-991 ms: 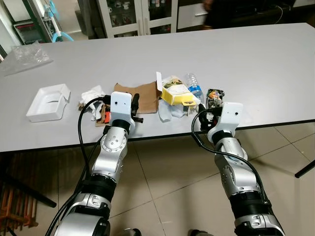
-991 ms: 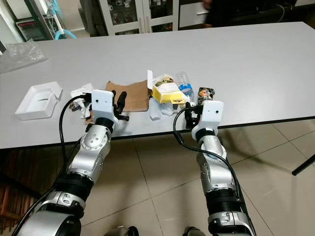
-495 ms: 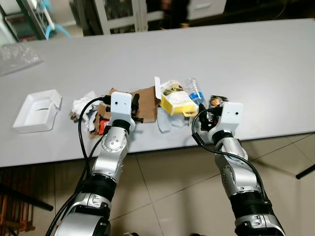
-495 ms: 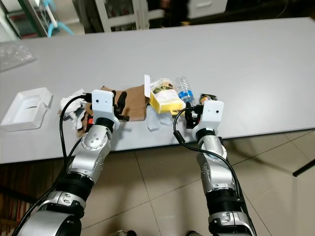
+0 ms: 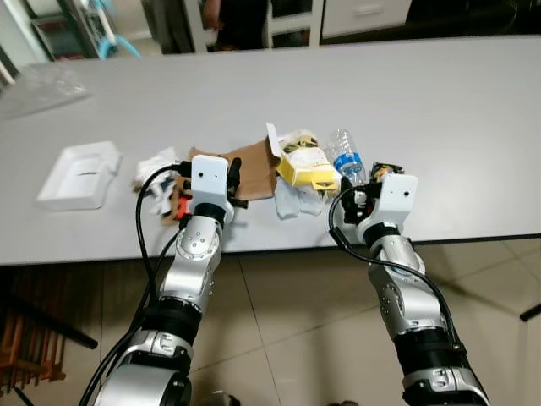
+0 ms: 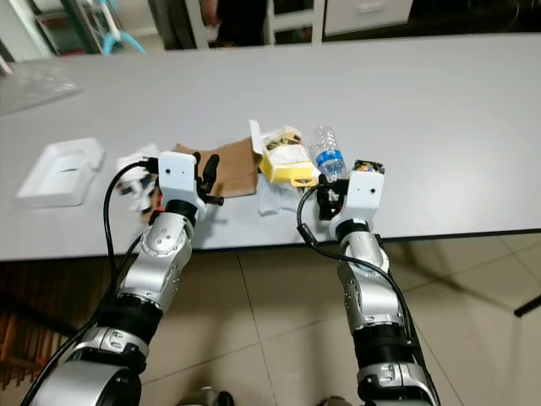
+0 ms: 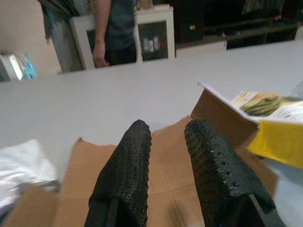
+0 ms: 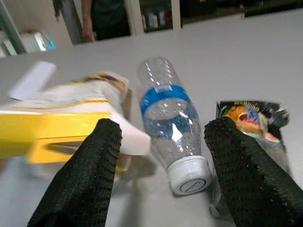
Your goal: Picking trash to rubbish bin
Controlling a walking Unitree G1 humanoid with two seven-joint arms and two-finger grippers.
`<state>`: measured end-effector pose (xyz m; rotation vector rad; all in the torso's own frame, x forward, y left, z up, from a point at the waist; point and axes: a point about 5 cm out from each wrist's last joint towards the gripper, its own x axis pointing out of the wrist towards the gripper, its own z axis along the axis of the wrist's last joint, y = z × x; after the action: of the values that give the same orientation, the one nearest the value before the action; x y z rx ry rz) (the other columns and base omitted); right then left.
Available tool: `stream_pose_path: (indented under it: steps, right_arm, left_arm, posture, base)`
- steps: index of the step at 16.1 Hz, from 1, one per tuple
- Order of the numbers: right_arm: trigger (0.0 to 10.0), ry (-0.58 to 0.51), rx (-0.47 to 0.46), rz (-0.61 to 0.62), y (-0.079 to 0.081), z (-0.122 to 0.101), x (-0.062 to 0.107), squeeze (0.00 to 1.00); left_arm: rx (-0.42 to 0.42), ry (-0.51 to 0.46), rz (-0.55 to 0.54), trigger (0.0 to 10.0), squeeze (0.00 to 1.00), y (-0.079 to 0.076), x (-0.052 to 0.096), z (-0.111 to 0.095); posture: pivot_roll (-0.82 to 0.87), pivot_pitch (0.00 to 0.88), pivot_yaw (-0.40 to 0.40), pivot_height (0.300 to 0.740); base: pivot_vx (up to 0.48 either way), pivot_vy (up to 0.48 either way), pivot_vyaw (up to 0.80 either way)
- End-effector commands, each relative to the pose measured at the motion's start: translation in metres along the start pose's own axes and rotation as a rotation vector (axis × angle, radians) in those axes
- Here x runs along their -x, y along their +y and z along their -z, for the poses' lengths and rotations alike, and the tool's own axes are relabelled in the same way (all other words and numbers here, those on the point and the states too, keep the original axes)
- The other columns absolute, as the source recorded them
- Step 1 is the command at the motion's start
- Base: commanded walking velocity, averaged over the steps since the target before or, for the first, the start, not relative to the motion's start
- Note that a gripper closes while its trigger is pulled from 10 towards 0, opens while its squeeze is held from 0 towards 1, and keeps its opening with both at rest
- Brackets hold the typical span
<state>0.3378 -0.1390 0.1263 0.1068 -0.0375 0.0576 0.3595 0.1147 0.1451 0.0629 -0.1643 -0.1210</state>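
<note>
Trash lies in a row near the grey table's (image 5: 439, 101) front edge: white tissue (image 5: 156, 163), brown cardboard (image 5: 254, 162), a yellow box (image 5: 306, 166), a clear plastic bottle (image 5: 346, 156) and a dark snack wrapper (image 5: 385, 170). My left gripper (image 5: 233, 176) hovers low over the cardboard (image 7: 85, 156), its fingers (image 7: 132, 156) a narrow gap apart with nothing between them. My right gripper (image 6: 326, 200) is open wide at the table edge. It faces the bottle's (image 8: 165, 109) cap end, with the yellow box (image 8: 57, 125) on one side and the wrapper (image 8: 251, 123) on the other.
A white tray (image 5: 80, 173) sits at the left of the table and a clear plastic bag (image 5: 46, 83) at the far left. A person (image 5: 237, 13) stands beyond the far edge by cabinets. Tiled floor (image 5: 287, 338) lies below the table's front edge.
The whole picture has shifted, so the camera moved. Both arms keep nearly the same pose over the trash. A person is still in view behind the table.
</note>
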Motion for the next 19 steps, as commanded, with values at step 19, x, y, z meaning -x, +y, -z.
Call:
stream_pose_path:
  steps: [19]
  right_arm:
    - [10.0,0.004,0.001,-0.007,0.0015,0.0004,0.0004,0.0]
  left_arm:
    - [-0.028,-0.031,-0.016,10.0,0.0,0.0016,-0.0028,-0.0067]
  posture:
    - [-0.06,0.093,0.065,0.74]
  base:
    - [0.0,-0.172,0.0]
